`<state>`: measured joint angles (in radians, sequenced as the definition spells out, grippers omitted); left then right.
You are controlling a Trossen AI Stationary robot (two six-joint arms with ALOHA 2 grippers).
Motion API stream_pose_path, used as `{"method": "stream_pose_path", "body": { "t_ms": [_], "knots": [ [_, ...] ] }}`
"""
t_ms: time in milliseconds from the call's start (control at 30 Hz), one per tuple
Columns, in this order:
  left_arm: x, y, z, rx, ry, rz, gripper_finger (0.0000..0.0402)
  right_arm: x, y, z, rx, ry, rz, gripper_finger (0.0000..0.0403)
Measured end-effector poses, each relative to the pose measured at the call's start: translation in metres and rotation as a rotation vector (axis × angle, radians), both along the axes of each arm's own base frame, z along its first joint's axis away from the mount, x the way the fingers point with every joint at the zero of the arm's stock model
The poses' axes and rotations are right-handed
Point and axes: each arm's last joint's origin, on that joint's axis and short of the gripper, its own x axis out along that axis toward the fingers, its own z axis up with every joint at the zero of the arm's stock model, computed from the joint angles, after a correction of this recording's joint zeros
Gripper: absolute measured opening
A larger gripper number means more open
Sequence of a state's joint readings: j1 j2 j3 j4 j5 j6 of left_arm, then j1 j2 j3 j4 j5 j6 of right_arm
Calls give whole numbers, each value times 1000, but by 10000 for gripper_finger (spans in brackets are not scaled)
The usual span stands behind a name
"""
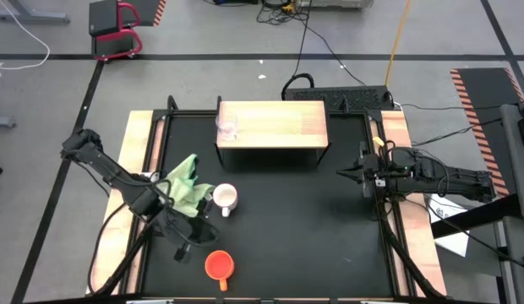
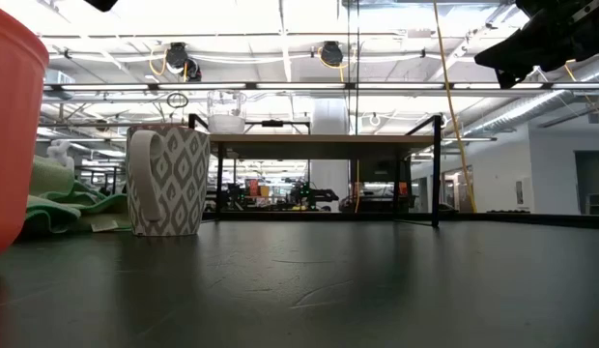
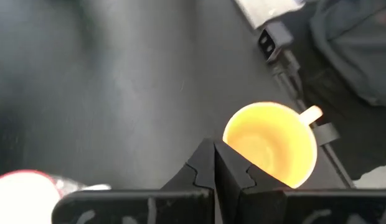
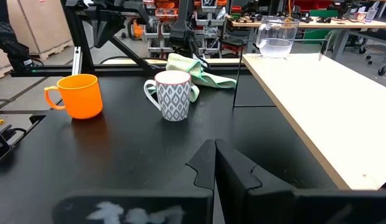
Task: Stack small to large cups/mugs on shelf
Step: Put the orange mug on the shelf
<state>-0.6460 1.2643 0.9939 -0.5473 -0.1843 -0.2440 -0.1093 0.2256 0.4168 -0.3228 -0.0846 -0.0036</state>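
The clear glass cup [image 1: 226, 127] stands upright on the left end of the wooden shelf [image 1: 283, 123]. The white patterned mug [image 1: 225, 198] stands on the black table in front of the shelf. The orange mug [image 1: 219, 265] stands near the table's front edge, its handle [image 3: 311, 114] toward that edge. My left gripper [image 1: 183, 251] is shut and hangs just left of the orange mug, tipped downward; its fingertips [image 3: 213, 149] are well above the rim and hold nothing. My right gripper [image 1: 346, 173] is shut at the table's right side, level, pointing toward the mugs.
A crumpled green cloth [image 1: 188, 186] lies just left of the white mug, close to my left arm. Light wooden strips [image 1: 144, 160] run along both table sides. There is bare black tabletop [image 1: 304, 228] between the mugs and my right arm.
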Motion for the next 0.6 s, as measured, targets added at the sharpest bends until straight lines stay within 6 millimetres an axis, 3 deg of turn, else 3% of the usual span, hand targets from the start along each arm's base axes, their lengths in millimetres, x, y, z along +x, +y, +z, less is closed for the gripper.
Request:
{"method": "stream_pose_path", "body": {
  "t_ms": [600],
  "knots": [
    [33,-31,1,-21,267,84,1,0,0,0,0,0,0,0]
  ]
}}
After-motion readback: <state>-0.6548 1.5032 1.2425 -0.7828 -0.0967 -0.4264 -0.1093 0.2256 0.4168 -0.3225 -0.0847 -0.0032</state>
